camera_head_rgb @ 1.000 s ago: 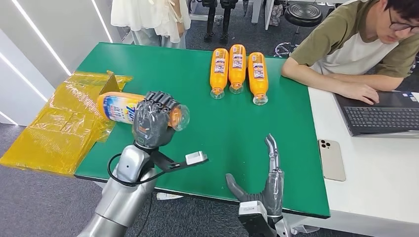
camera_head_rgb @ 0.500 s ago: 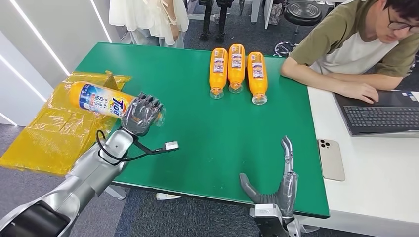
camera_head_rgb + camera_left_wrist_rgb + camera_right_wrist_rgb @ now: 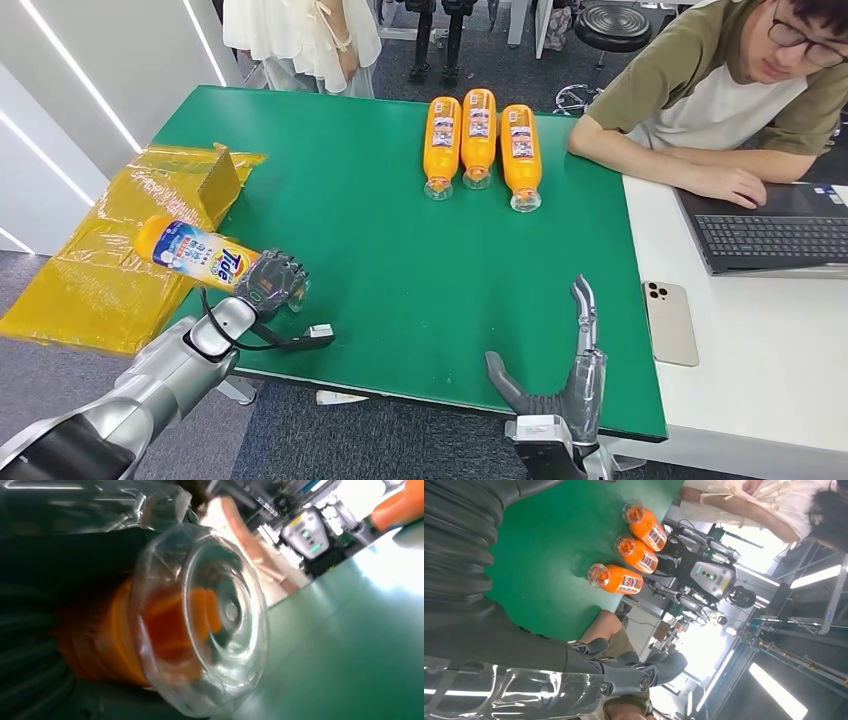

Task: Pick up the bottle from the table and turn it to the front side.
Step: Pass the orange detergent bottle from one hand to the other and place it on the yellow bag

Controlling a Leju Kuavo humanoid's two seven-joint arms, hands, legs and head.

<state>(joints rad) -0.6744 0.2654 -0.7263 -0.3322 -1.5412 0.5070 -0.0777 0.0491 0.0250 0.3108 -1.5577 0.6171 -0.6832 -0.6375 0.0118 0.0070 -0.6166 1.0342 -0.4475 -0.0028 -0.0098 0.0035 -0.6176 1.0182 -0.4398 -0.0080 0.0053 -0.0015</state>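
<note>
Since the earlier pictures the left hand has carried the bottle lower and toward the counter's left front corner, and the label with its blue writing now faces up. That hand holds the bottle at the end near its clear cap, with the fingers wrapped around it; the bottle is lowered almost onto the counter, and its other end reaches out over the yellow plastic sheet beside the counter's left edge. In the left wrist view the clear cap is very close to the camera. The right hand hangs at the counter's front edge with the fingers spread and holds nothing.

The picking up is done, and the turning seems nearly done, because the printed front can be read from above. What is left, I think, is to lay the bottle down partly on the yellow plastic. Three more orange bottles lie side by side near the far edge, in front of a seated person.
</note>
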